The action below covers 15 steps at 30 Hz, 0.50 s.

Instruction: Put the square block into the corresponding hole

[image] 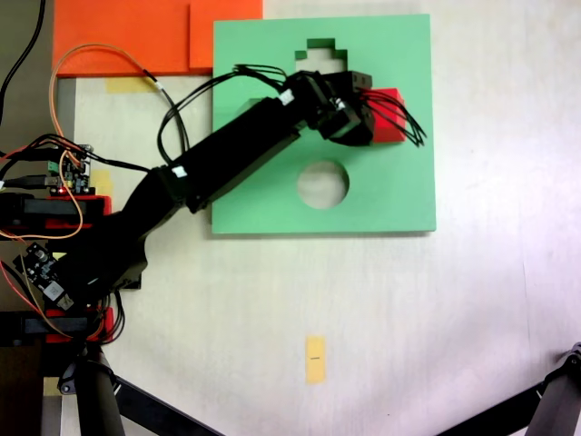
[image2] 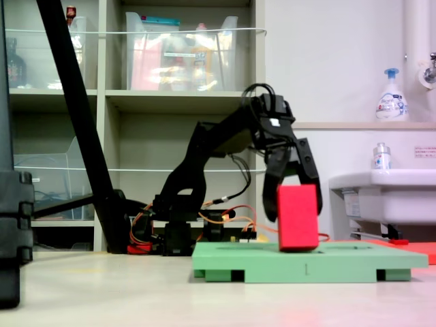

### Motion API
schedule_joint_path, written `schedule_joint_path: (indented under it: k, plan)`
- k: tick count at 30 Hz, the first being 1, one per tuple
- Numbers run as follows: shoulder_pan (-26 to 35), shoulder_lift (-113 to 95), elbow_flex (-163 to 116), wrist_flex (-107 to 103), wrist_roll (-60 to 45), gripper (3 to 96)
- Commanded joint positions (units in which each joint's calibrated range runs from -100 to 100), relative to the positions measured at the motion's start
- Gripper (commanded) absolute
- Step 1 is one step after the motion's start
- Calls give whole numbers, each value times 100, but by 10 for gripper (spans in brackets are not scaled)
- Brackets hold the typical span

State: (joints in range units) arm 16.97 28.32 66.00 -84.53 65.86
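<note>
- Plainly, the pincer (image2: 291, 193) was closed around the square block (image2: 298, 217), one finger (image2: 274, 187) on each side of the red cube near its top, just right of centre in the second exterior view.
- Seen from the side, the block stood tilted, its lower edge at the surface of the green foam board (image2: 354, 259); whether it touched or had entered a cutout could not be told.
- From above, in the first exterior view, the pincer (image: 356, 116) covered only the left part of the block (image: 390, 118), which showed red in the upper right part of the board (image: 399, 191).
- The corresponding hole could not be made out under the pincer and block.
- Nearby on the board lay a cross-shaped cutout (image: 320, 54) above and a round cutout (image: 323, 184) below.
- Orange foam slabs (image: 127, 36) filled the upper left of the first exterior view, on the pale tabletop (image: 454, 318).
</note>
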Motion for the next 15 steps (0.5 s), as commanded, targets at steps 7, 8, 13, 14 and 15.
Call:
schedule_joint_path:
  k: [7,8,13,14,15]
  plan:
    - [107,101,439,398,83,342]
    - [103,171,439,398,103,342]
    - [93,674,439,466,103,368]
    - [88,786,439,514,107,384]
    - [83,869,439,581,103,404]
